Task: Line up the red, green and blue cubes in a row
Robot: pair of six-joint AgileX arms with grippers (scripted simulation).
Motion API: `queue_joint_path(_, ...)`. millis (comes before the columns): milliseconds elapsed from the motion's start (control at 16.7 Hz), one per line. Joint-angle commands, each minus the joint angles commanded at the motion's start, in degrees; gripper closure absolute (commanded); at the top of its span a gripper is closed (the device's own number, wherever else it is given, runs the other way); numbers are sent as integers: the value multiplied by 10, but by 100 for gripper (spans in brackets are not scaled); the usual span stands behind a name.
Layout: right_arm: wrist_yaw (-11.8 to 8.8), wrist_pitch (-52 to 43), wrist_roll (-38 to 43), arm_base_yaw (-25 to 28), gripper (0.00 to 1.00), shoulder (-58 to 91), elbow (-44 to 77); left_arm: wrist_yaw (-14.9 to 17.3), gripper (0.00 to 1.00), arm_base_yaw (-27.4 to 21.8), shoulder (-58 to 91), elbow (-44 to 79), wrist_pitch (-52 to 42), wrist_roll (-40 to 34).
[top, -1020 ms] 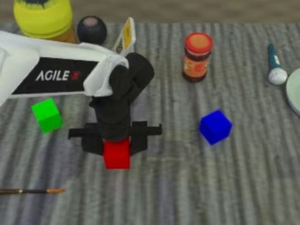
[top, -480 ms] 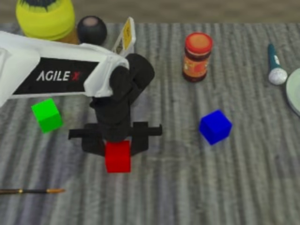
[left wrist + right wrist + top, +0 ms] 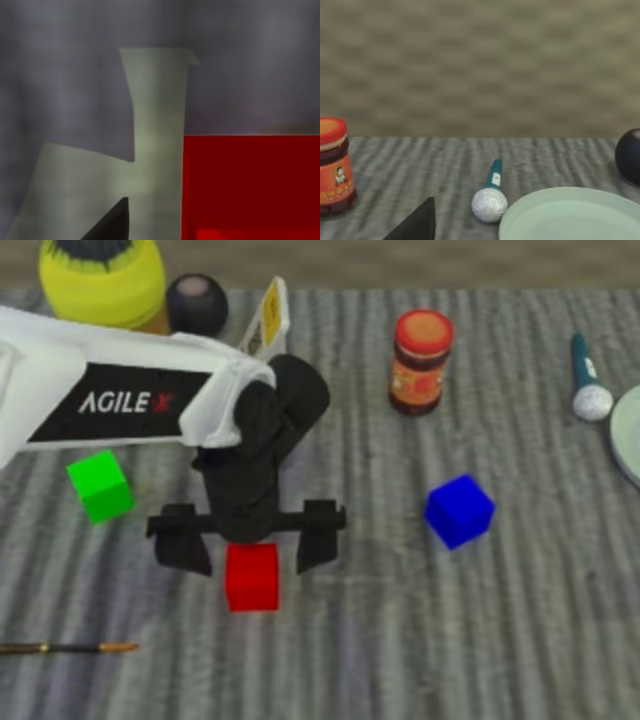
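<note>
Top view: high above table [image 3: 480, 640], looking down at a slant; jar [image 3: 421, 360] upper centre, microphone [image 3: 588, 380] and plate [image 3: 630, 435] at right edge. Left wrist view: pressed very close to red cube [image 3: 250, 185], filling lower right. Right wrist view: low, facing level across table; shares jar [image 3: 334, 167], microphone [image 3: 490, 197], plate [image 3: 570, 215] with top view.

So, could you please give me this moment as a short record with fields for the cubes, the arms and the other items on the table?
red cube: on the table, between the spread fingers of the left pincer, not gripped
green cube: at the table's left, apart from the red one
blue cube: right of centre, alone
row: not yet formed
right arm: outside the top view
other items: red-lidded jar, microphone, plate, paintbrush
</note>
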Motion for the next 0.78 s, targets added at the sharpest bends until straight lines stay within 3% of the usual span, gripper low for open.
queue_joint_path(420, 0, 0, 0, 0, 0, 0, 0, 0, 0, 1, -4, 8, -10, 0)
queue_joint_path(780, 0, 0, 0, 0, 0, 0, 0, -1, 0, 9, -50, 76, -130, -3)
